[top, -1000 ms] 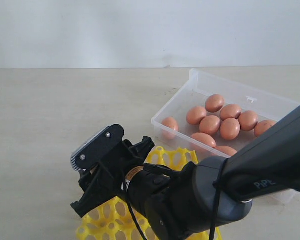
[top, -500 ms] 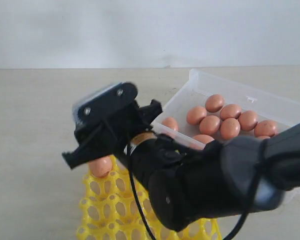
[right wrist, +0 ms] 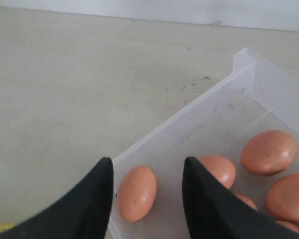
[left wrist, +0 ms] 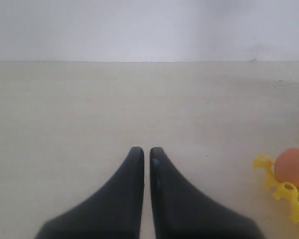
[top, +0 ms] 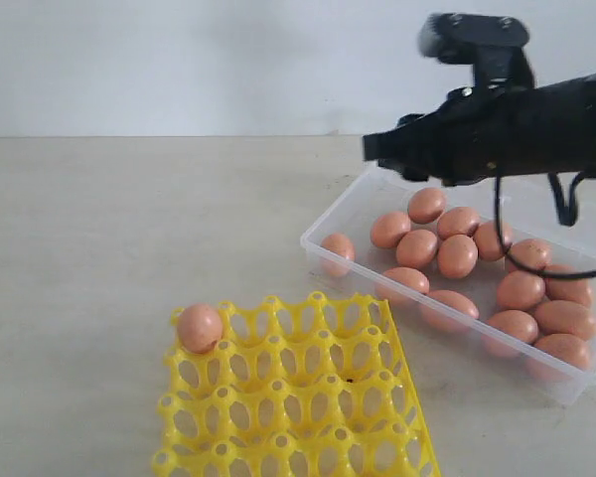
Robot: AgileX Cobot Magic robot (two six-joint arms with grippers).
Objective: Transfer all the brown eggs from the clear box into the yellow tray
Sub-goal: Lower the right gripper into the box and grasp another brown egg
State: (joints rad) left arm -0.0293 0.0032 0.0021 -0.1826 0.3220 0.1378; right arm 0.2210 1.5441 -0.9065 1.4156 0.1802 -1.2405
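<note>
Right end effector: jaws apart and empty, poised over the left end of the clear box, with one of the brown eggs below the gap. The others lie clustered toward the box's right, several touching. Left end effector: jaws closed to a hairline slit, gripping nothing, above the bare surface. Yellow tray: beside the box on the surface, a single egg seated in its far-left corner cup.
</note>
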